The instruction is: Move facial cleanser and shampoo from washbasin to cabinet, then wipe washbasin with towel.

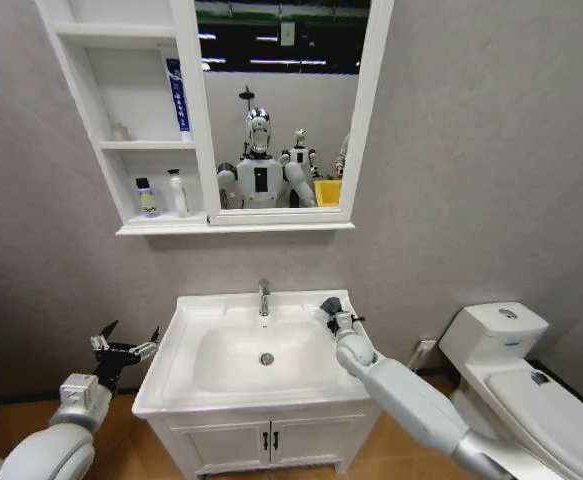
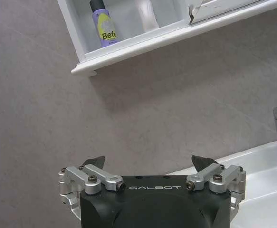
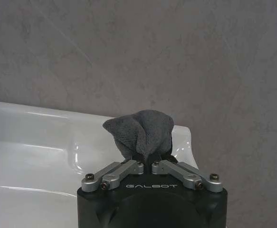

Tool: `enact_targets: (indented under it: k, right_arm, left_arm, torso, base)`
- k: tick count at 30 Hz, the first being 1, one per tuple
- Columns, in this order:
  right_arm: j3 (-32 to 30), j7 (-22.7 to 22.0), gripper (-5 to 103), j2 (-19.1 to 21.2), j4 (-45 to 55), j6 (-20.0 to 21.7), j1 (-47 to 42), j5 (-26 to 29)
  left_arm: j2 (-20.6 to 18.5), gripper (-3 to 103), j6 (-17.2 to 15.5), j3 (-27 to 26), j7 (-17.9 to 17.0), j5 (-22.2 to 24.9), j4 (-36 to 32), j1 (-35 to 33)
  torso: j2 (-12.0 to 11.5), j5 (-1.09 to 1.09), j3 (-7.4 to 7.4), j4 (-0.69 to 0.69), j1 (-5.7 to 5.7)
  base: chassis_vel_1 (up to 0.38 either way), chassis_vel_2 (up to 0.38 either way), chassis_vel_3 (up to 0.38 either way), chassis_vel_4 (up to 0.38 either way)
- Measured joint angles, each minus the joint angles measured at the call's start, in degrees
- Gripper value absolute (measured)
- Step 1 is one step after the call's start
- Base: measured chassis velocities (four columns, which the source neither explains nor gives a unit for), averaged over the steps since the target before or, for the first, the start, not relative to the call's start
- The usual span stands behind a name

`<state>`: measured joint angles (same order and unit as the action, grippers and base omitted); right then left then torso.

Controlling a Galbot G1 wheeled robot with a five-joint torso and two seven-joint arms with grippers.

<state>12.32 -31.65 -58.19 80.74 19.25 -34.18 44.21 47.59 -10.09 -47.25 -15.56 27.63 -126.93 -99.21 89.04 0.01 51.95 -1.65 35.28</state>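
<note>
the washbasin (image 1: 186, 375) is a white, glossy ceramic rectangle with a rounded bowl, a round metal drain (image 1: 266, 358) at its centre and an upright chrome tap (image 1: 264, 297) on its far rim; it sits on a low white vanity (image 1: 271, 440) with two doors and small black handles. above it on the mottled grey wall (image 1: 471, 150) hangs the cabinet (image 1: 186, 130), a flat-fronted white unit with three open shelf compartments on the left and a white-framed mirror (image 1: 281, 100) on the right. in the lowest compartment stand two bottles side by side: a purple bottle (image 1: 147, 197) with a black cap and a yellow-green label on the left, and a pale white bottle (image 1: 178, 192) just right of it. the right end effector (image 1: 331, 311) hovers over the far right corner of the washbasin, its metal fingers drawn together and clamped on the towel (image 3: 142, 133), a soft, dark grey, nubby cloth that bunches up in a rounded peak beyond the fingertips, above the basin's rim. the left end effector (image 1: 127, 343) hangs left of the washbasin, just off its left edge and level with the rim, its black-tipped fingers (image 2: 93, 161) spread wide apart with nothing between them. a white toilet (image 1: 516, 380) with a smooth lid stands to the right of the vanity.
</note>
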Motion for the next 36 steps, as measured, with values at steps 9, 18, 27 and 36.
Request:
enact_targets:
  k: [9,18,27,36]
  right_arm:
    - [-2.4,5.14,7,0.78,-4.91,0.26,1.08,7.02]
    - [-6.14,11.85,39,3.2,-4.66,-2.74,-1.59,8.81]
    - [-6.68,14.13,71,4.28,-2.02,-5.83,-3.51,8.18]
    - [-9.29,11.04,99,5.12,1.23,-7.56,-7.22,2.54]
  left_arm:
    - [0.0,100,0.0,0.0,0.0,0.0,0.0,0.0]
    - [0.0,100,0.0,0.0,0.0,0.0,0.0,0.0]
    - [0.0,100,0.0,-0.01,0.0,0.0,0.0,-0.01]
    - [0.0,100,0.0,0.0,0.0,0.0,0.0,0.0]
  torso:
    - [0.0,0.0,0.0,-0.02,0.0]
    - [0.0,0.0,0.0,-0.02,0.0]
    - [0.0,-0.01,0.0,-0.01,0.0]
    - [0.0,-0.01,0.0,-0.01,0.0]
  base:
    - [0.0,0.0,0.0,0.0]
    - [0.0,0.0,0.0,0.0]
    - [0.0,0.0,0.0,0.0]
    - [0.0,0.0,0.0,0.0]
